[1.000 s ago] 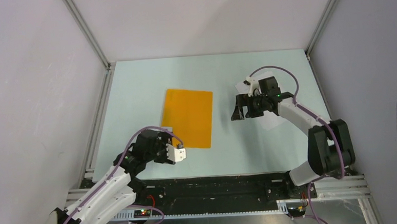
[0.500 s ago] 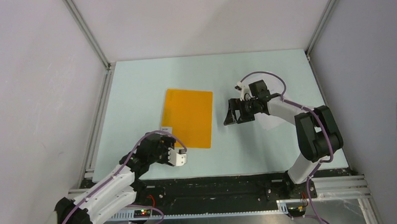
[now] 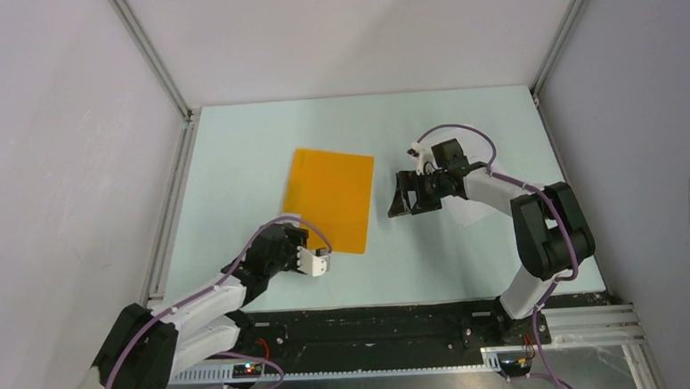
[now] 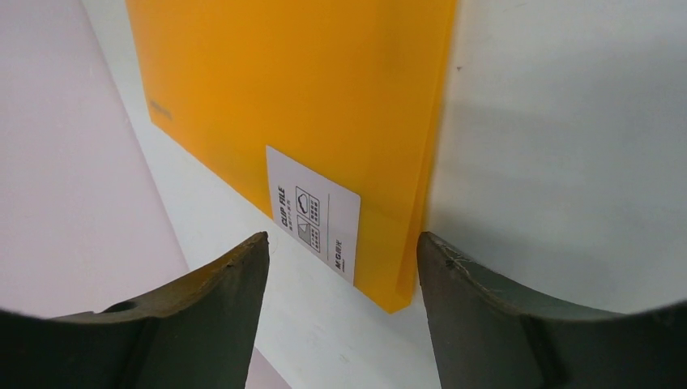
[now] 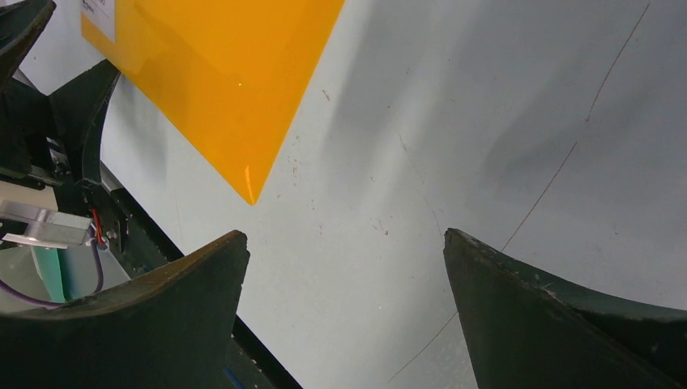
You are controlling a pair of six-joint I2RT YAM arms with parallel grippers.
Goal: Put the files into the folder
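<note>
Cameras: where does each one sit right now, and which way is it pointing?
Top external: above and behind the bases, looking down at the table; both arms and the folder show.
Left wrist: on the left arm, low, facing the folder's corner with its label; left gripper fingers frame it.
Right wrist: on the right arm, facing table and a folder corner; right gripper fingers show.
Shared: all three see the folder.
</note>
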